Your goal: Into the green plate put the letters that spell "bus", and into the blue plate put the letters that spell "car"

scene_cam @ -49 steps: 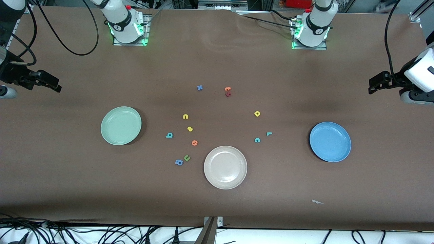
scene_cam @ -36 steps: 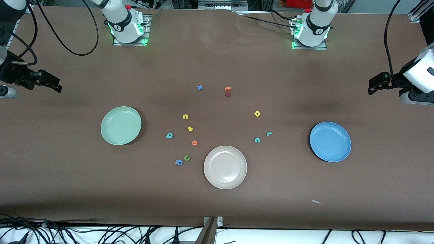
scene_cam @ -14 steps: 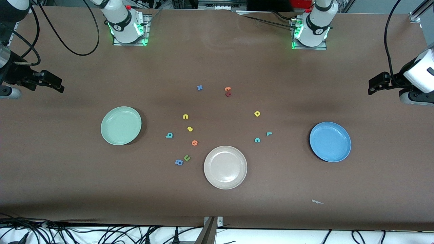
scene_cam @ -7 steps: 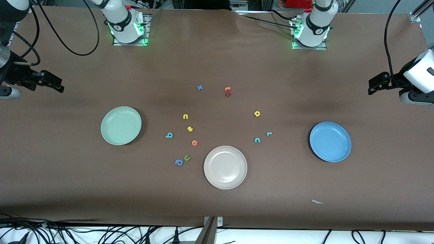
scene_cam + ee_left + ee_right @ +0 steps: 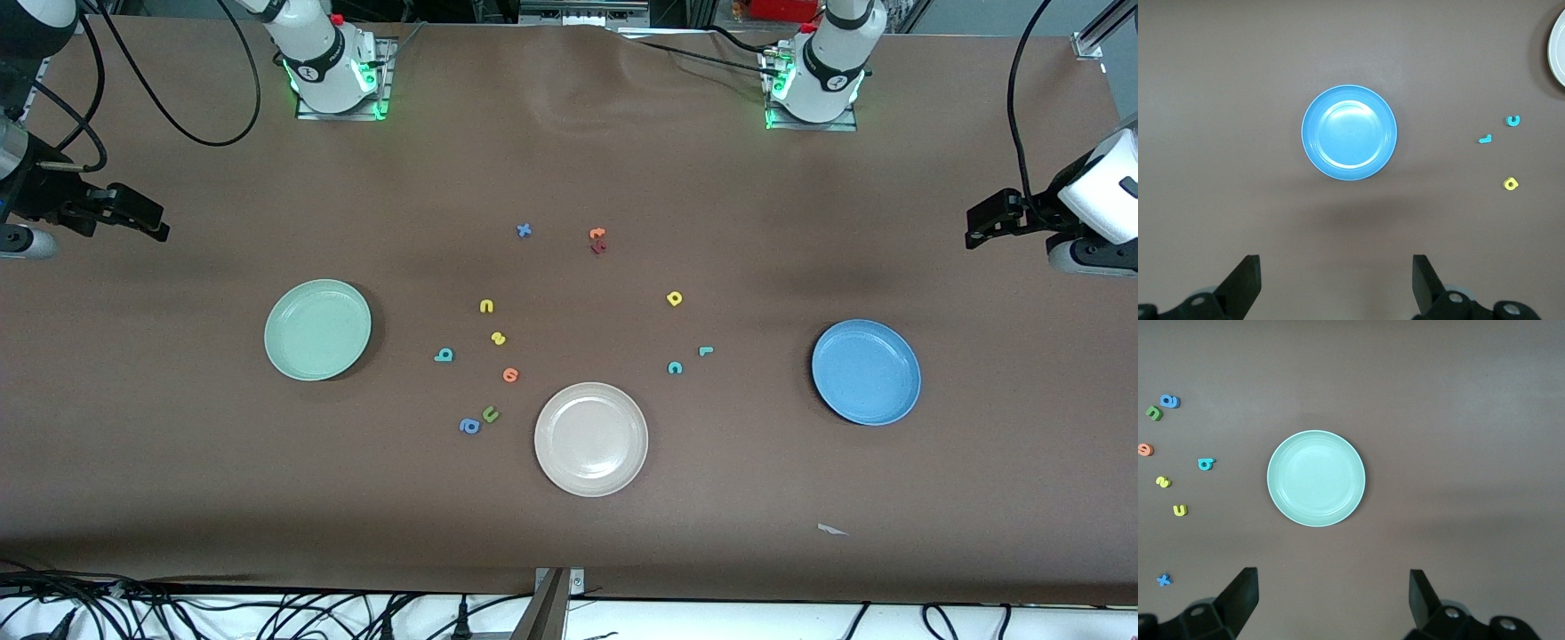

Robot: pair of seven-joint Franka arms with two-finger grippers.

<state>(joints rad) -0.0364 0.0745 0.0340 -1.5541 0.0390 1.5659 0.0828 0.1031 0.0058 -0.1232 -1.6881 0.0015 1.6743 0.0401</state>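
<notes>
The teal b (image 5: pixel 444 355), yellow u (image 5: pixel 486 306) and yellow s (image 5: pixel 498 338) lie on the table between the green plate (image 5: pixel 317 330) and the table's middle. The yellow a (image 5: pixel 674 299), teal r (image 5: pixel 705 350) and teal c (image 5: pixel 675 367) lie toward the blue plate (image 5: pixel 866 372). Both plates hold nothing. My right gripper (image 5: pixel 142 218) hangs open high over the right arm's end of the table, with the green plate (image 5: pixel 1316 478) below it. My left gripper (image 5: pixel 982 227) hangs open high over the left arm's end, with the blue plate (image 5: pixel 1349 132) below it.
A cream-white plate (image 5: pixel 591 438) sits nearer the front camera than the letters. An orange letter (image 5: pixel 510 374), an olive u (image 5: pixel 490 413) and a blue a (image 5: pixel 468 426) lie beside it. A blue x (image 5: pixel 524 230), another orange letter (image 5: pixel 597 233) and a dark red letter (image 5: pixel 598 247) lie toward the bases.
The right gripper has crept slightly toward the table's middle. The left arm, the plates and the letters have not moved.
</notes>
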